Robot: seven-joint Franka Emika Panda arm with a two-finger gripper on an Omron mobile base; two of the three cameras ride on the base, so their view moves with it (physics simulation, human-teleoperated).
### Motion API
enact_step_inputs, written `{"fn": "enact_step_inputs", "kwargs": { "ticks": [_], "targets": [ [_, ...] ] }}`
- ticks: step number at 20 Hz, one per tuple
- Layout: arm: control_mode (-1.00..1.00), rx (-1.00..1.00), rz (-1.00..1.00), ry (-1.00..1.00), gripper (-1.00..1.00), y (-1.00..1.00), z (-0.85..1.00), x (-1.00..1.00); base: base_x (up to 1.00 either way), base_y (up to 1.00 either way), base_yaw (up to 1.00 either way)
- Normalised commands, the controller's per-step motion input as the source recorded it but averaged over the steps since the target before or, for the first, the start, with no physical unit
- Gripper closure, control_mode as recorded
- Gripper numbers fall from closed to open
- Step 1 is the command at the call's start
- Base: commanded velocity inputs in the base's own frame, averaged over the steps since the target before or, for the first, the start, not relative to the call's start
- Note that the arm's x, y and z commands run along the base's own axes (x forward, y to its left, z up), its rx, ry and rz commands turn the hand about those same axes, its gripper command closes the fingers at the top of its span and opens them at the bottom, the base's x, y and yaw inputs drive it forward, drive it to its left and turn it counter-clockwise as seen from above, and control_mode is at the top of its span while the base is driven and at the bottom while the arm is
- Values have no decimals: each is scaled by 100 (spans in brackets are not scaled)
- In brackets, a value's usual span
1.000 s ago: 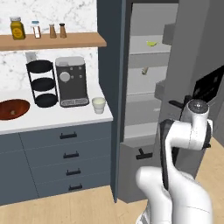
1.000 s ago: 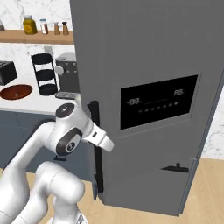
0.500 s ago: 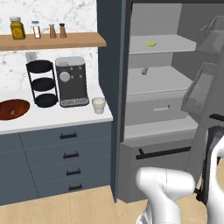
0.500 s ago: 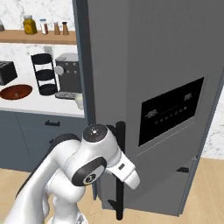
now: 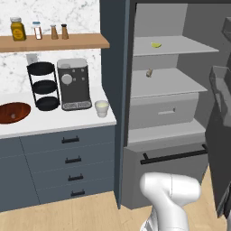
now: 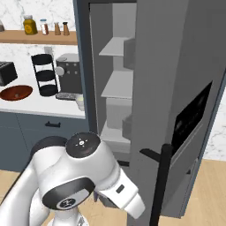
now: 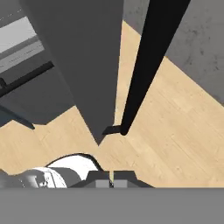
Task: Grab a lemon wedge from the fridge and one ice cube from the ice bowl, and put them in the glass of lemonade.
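Observation:
The fridge (image 5: 171,113) stands open, its door (image 6: 176,106) swung out to the right. On its top shelf lies the yellow-green lemon wedge (image 5: 155,45). The glass of lemonade (image 5: 102,108) stands on the counter beside the coffee machine. At the counter's left sits the ice bowl (image 5: 13,113); the ice cube is too small to make out in it. In the hand view my gripper (image 7: 111,178) is shut on nothing, high above the wooden floor, just below the bottom end of the door's black bar handle (image 7: 148,65).
A tan oblong bit (image 5: 149,72) rests on the second fridge shelf. A black three-tier rack (image 5: 43,85) and a coffee machine (image 5: 74,83) stand on the counter, with a toaster (image 6: 6,73) further left. Jars line the wooden wall shelf (image 5: 54,41). Drawers (image 5: 67,158) sit under the counter.
The fridge door has swung far open, baring the shelves. My arm has drawn back from the fridge and the fingers have closed from half open to shut.

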Motion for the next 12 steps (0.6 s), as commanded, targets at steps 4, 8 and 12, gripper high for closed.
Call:
{"fn": "enact_step_inputs", "kwargs": {
  "ticks": [4,8,12],
  "targets": [
    [-100,-24,0,-1,-100,78,94,-78,0,0,0],
    [-100,-21,0,0,-100,88,79,2,0,0,0],
    [-100,-9,0,0,-100,56,67,81,0,0,0]
  ]
}}
